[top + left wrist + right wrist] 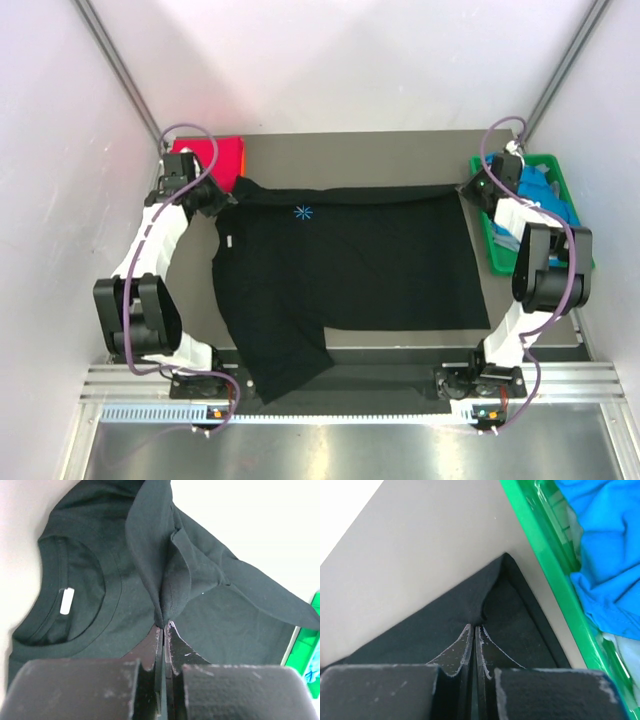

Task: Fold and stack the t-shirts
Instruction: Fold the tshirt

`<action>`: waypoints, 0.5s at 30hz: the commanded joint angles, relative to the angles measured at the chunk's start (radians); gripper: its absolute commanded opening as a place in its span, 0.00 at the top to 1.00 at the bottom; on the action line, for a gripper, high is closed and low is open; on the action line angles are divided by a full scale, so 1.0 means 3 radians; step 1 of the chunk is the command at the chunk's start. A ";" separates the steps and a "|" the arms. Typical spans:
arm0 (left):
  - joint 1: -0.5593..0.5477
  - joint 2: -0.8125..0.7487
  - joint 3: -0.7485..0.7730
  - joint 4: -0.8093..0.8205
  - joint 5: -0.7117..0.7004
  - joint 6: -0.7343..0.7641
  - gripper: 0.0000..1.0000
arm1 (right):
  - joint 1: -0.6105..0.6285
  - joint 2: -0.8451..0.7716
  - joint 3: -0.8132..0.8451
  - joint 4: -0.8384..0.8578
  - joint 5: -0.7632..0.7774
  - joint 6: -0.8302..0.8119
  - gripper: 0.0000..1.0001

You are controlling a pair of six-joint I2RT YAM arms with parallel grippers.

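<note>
A large black cotton t-shirt (350, 270) lies spread across the grey-brown table (400, 150), its round collar and small white neck label (66, 601) towards the left and one sleeve draped over the table's near edge. A tiny pale-blue star mark (303, 211) shows close to the shirt's far edge. The left gripper (163, 627) is at the shirt's far left corner, jaws pressed together on a pinch of the black cloth, which rises from the fingertips in a peaked fold. The right gripper (473, 627) is at the shirt's far right corner, also clamped narrow on the cloth, with the pointed corner of the hem lying just past its fingertips. The far edge of the shirt runs straight between the two claws. Just beyond the shirt's far left corner sits a magenta-red shirt (205, 155) with an orange shirt (243, 155) showing at its side. Just off the shirt's right edge stands a green plastic crate (545, 565) holding crumpled bright blue shirts (605, 555).
</note>
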 commanded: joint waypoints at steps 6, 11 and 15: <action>-0.0003 -0.0351 -0.0262 -0.0273 -0.0051 0.0029 1.00 | -0.0054 -0.0373 -0.0236 0.0045 0.0116 -0.0129 1.00; -0.0008 -0.0514 -0.0630 -0.0268 0.0042 0.0039 1.00 | -0.0054 -0.0394 -0.0420 0.0061 0.0131 -0.0190 1.00; -0.0008 -0.0627 -0.0907 -0.0243 0.0052 0.0039 1.00 | -0.0054 -0.0419 -0.0543 0.0040 0.0147 -0.0206 1.00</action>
